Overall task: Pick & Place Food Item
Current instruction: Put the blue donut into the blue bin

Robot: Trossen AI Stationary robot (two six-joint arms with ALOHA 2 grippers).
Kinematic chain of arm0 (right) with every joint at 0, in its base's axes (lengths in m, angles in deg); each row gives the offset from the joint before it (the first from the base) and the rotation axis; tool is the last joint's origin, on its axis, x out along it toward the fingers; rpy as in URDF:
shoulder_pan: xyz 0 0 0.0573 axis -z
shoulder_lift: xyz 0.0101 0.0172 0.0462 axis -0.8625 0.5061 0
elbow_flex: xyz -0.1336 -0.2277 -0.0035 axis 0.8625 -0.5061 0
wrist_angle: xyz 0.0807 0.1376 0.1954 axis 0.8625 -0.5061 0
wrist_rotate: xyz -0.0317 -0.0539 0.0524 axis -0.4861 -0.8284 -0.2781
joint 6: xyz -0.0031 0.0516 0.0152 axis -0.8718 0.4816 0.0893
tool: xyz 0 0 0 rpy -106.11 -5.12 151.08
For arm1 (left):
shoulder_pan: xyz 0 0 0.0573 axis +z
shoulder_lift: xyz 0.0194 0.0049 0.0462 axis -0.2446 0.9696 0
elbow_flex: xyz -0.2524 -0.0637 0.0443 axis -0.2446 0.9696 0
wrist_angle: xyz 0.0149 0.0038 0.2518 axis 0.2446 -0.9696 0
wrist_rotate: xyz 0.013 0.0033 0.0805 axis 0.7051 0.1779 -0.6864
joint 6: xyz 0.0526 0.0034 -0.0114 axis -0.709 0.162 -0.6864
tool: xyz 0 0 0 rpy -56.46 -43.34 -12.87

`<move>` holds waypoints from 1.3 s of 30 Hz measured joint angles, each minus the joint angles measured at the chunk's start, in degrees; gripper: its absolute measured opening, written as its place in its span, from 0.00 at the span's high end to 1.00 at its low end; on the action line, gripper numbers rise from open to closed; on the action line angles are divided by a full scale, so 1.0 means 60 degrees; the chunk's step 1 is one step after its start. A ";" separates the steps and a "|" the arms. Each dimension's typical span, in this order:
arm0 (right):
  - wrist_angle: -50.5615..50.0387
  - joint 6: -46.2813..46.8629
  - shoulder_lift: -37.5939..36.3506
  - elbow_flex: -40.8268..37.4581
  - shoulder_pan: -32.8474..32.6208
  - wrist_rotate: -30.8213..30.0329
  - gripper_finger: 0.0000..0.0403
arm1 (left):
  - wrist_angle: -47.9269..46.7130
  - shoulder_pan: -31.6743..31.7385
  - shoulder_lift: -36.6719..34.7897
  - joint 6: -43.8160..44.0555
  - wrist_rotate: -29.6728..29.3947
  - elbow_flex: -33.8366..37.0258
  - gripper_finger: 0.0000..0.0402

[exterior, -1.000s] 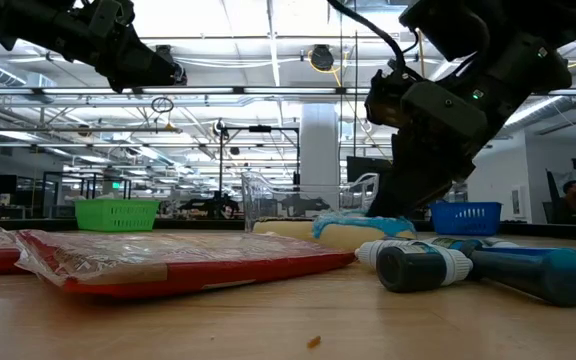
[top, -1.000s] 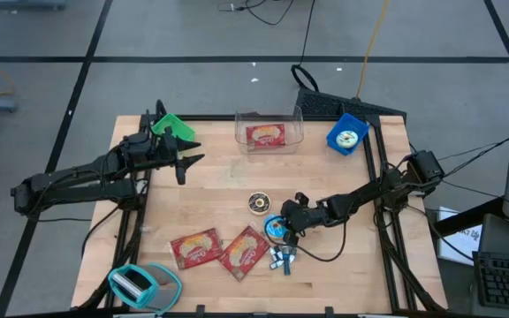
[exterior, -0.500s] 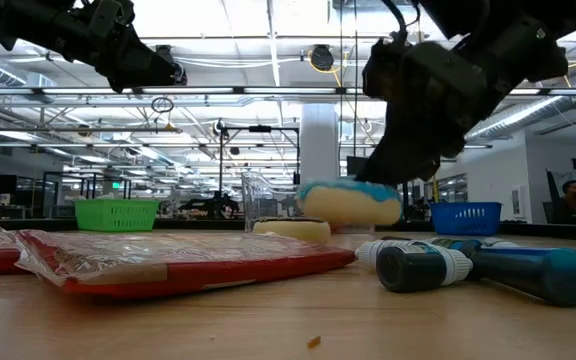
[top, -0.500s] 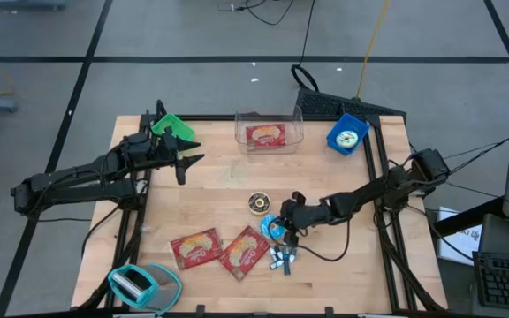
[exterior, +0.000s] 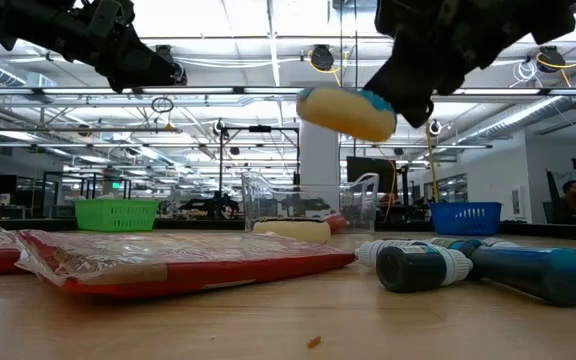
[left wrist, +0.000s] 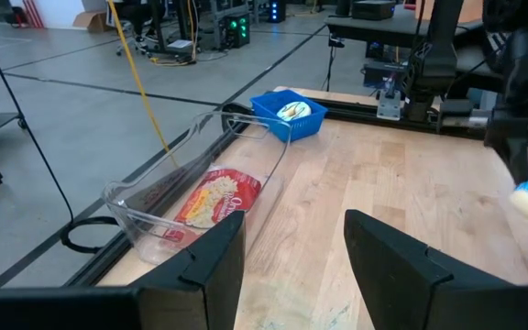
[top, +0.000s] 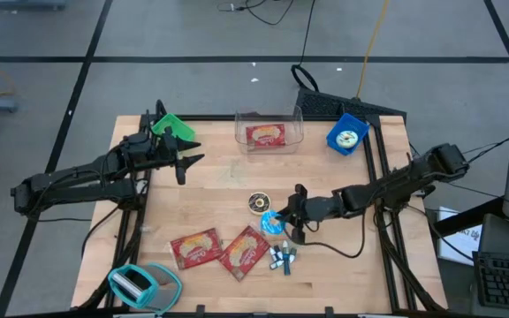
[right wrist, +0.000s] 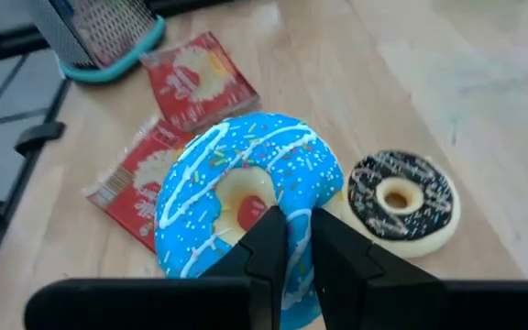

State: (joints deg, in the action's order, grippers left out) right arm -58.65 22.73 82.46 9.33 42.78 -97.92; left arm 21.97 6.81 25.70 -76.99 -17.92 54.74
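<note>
Lifted clear above the tabletop's point(top: 219, 185) middle, the blue-iced doughnut point(right wrist: 246, 197) hangs pinched through its rim by the nearly closed right gripper point(right wrist: 287, 240), looking light, soft, easily dented; the left gripper point(top: 184, 155) waits agape, empty.

Green basket point(top: 171, 124) at far left of tabletop point(top: 210, 181). Teal grater point(top: 137, 283) at near-left corner. Blue-white markers point(top: 282, 258) lie near centre.

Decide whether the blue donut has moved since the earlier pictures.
Yes. The blue donut, gripped by the right claw, has gone up: it lay on the table beside the blue-handled tool, and now hangs well above it.
</note>
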 joint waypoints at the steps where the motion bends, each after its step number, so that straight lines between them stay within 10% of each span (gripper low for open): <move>1: -0.0048 -0.0003 -0.0131 0.0000 0.0000 -0.0007 0.91 | 0.0000 0.0001 -0.0001 0.0000 0.0001 0.0000 0.54; 27: -0.3656 0.0720 -0.3147 0.0000 0.2853 -0.0082 0.91 | -0.0004 -0.0002 -0.0004 0.0000 0.0001 0.0000 0.54; 39: -0.5374 0.1045 -0.3774 0.0004 0.5063 -0.2263 0.92 | 0.0000 -0.0002 -0.0001 0.0000 0.0000 0.0000 0.54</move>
State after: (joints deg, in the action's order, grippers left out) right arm -90.89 29.00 59.82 9.35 73.15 -111.50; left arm 21.97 6.79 25.69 -76.99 -17.92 54.74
